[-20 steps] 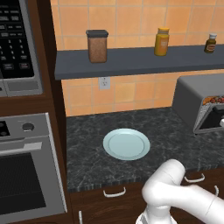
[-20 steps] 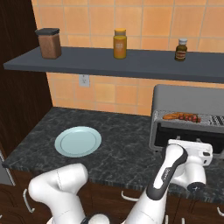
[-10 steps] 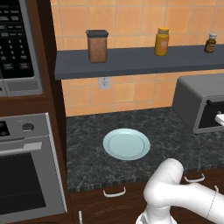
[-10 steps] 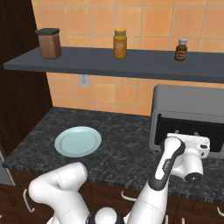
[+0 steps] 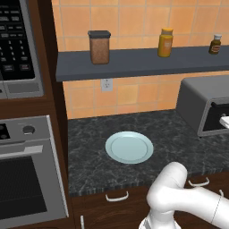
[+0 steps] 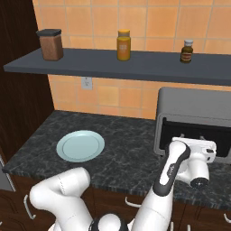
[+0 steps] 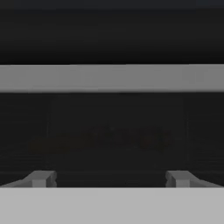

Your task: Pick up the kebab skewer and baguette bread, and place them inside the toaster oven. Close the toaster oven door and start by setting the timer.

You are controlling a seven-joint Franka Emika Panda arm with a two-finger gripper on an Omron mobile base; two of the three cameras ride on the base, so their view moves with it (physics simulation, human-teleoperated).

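Step in hand: closing the dark glass toaster oven door; judged almost shut. Press squarely on the grey frame bar until flush, then go for the timer.
Pale round plate: at 9 o'clock of the oven on the black speckled counter; bare.
Boxy grey metal toaster oven: at 3 o'clock of the plate. A faint reddish shape behind the glass may be the food; cannot tell skewer from baguette.
Two-finger gripper: fingers spread wide, holding nothing, close against the door.
Shelf: brown lidded jar, yellow bottle, small dark bottle.
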